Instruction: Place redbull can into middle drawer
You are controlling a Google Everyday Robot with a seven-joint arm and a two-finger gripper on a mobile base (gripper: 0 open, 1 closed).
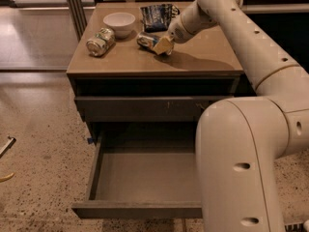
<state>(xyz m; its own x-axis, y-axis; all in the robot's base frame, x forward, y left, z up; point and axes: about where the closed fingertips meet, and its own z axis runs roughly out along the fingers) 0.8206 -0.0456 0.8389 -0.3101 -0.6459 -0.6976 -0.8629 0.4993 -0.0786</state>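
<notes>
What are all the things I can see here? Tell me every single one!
redbull can: one, silvery, lying on its side on the cabinet top, beside the tool
green-and-white can: one, lying on its side, left part of the top
bowl: one, white, back of the top
snack bag: one, dark, back of the top, right of the bowl
cabinet: one, brown, middle of the view
closed drawer front: one, grey-brown, under the top
middle drawer: one, grey-brown, pulled open at the bottom
robot arm: one, white, reaching in from the right
tool: one, pale yellow, low over the top, next to the redbull can
</notes>
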